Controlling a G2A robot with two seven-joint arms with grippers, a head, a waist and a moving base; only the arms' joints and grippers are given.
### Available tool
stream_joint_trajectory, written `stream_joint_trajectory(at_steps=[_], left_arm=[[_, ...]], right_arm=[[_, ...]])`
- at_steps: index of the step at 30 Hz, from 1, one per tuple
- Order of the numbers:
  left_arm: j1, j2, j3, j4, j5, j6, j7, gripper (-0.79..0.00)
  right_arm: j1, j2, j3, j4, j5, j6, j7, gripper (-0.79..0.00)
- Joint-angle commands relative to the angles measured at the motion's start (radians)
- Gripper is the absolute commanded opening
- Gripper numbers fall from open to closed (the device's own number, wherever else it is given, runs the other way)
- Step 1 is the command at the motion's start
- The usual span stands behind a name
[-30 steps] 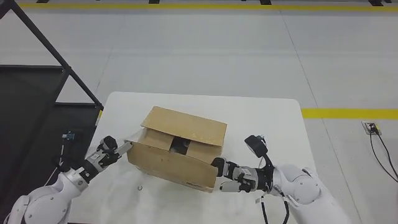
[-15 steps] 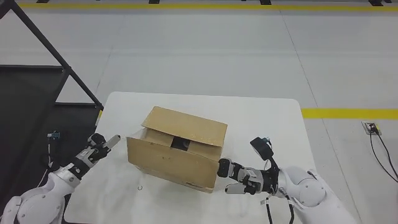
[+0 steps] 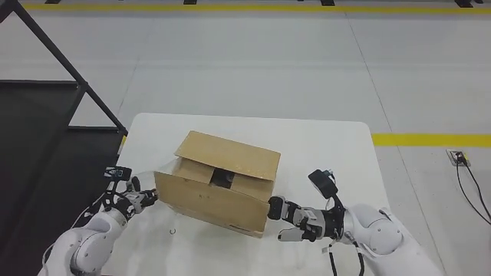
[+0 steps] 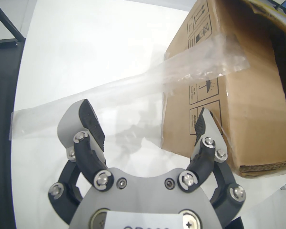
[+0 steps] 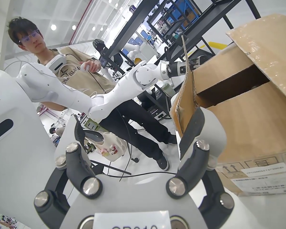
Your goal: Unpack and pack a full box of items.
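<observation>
Box (image 3: 211, 199) contents hidden in dark gap under top flap (image 3: 230, 156), tiny object (image 3: 173, 233) on table (image 3: 322, 146) unidentifiable

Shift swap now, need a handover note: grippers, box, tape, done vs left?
Left gripper: open, empty, by one end of the box.
Right gripper: open, empty, at the opposite end, one finger beside a flap edge.
Box: upright, mid-table; top flap ajar, contents hidden.
Tape strip: one end stuck to the box's side, the rest loose.
Done: top seam untaped, it seems.
Left: open flaps, unpack, repack.
</observation>
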Motion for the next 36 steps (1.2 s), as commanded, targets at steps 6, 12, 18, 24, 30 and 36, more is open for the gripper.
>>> stream_joint_trajectory(at_steps=[6,12,18,24,30,36], left_arm=[[0.028,0.005,0.003,-0.026,0.011,-0.06,0.004,0.0],[0.061,0.01,0.005,-0.062,0.034,-0.097,0.001,0.0],[0.083,0.016,-0.018,-0.092,-0.003,-0.136,-0.021,0.0],[0.09,0.016,-0.07,-0.127,-0.241,-0.139,-0.04,0.0],[0.115,0.037,-0.122,-0.171,-0.46,-0.274,-0.273,0.0],[0.127,0.062,-0.136,-0.177,-0.583,-0.379,-0.501,0.0]], right_arm=[[-0.005,0.014,-0.006,-0.022,0.006,-0.014,-0.014,0.0],[-0.021,0.033,-0.001,-0.062,0.006,-0.02,-0.02,0.0],[-0.045,0.058,0.001,-0.101,-0.003,-0.018,-0.018,0.0],[-0.063,0.082,-0.013,-0.125,-0.03,0.009,0.009,0.0],[-0.051,0.101,-0.051,-0.119,-0.04,0.049,0.049,0.0],[-0.015,0.107,-0.103,-0.087,-0.05,0.098,0.098,0.0]])
